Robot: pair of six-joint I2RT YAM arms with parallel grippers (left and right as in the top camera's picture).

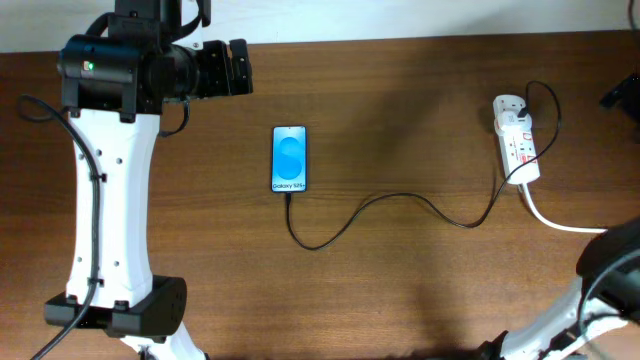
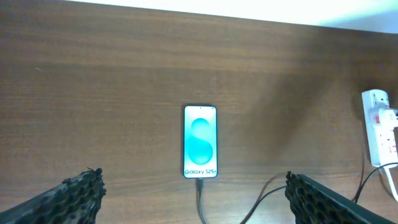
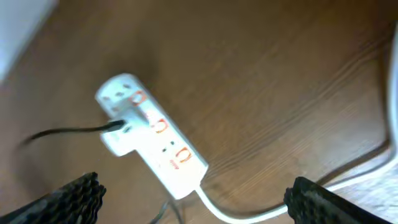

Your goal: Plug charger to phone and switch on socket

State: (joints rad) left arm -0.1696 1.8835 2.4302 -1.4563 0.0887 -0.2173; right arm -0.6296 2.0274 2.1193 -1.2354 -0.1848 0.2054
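The phone lies flat mid-table with its blue screen lit; it also shows in the left wrist view. The black charger cable runs from the phone's bottom edge across the table to the white power strip, where its black plug sits in a white charger block. My left gripper is open and empty, raised near the table's far side. My right gripper is open and empty, hovering above the power strip.
The strip's thick white cord trails toward the right edge and shows in the right wrist view. My left arm's white body stands along the left side of the brown wooden table.
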